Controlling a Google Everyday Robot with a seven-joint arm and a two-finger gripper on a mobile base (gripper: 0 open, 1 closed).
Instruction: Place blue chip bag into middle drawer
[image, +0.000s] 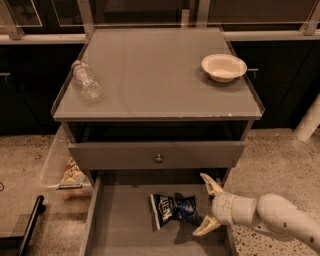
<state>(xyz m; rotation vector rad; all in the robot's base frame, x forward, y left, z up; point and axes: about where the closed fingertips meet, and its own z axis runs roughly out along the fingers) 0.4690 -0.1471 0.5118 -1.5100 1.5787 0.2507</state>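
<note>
Lying in middle drawer (125, 227) — blue chip bag (172, 209); hand (207, 206) splayed beside.

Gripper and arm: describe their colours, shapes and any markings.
The gripper, at lower right over the middle drawer, has two cream, tapered, pointed fingers, open. Behind them is a short off-white cylindrical wrist with a faint seam, then a smooth, bulbous off-white arm. No cables or markings show.
</note>
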